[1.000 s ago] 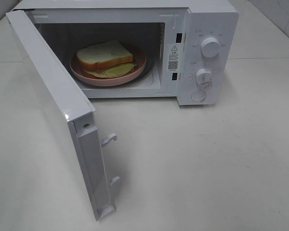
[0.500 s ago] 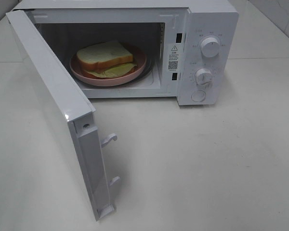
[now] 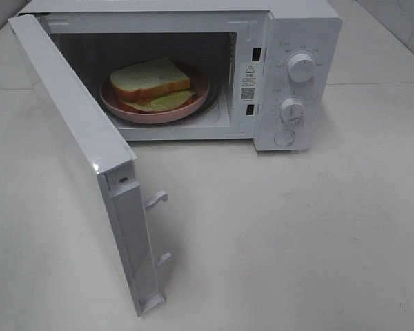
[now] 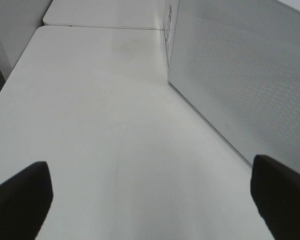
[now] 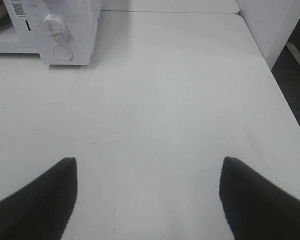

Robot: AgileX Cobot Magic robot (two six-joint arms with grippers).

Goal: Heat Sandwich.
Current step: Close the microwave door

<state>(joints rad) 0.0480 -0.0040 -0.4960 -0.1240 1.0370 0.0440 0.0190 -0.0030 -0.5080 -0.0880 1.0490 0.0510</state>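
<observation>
A white sticker (image 3: 248, 81) on the microwave (image 3: 305, 27) front bears a warning triangle and QR code (its print too small to read).

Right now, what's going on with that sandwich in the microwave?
Nobody is touching anything at this moment. The sandwich sits on a pink plate inside the microwave, and the door is swung wide open. The robot's left hand is open and empty, low over the table beside the door. Its right hand is open and empty too, out in front of the microwave. The door is not yet shut, so the heating likely hasn't begun.
</observation>
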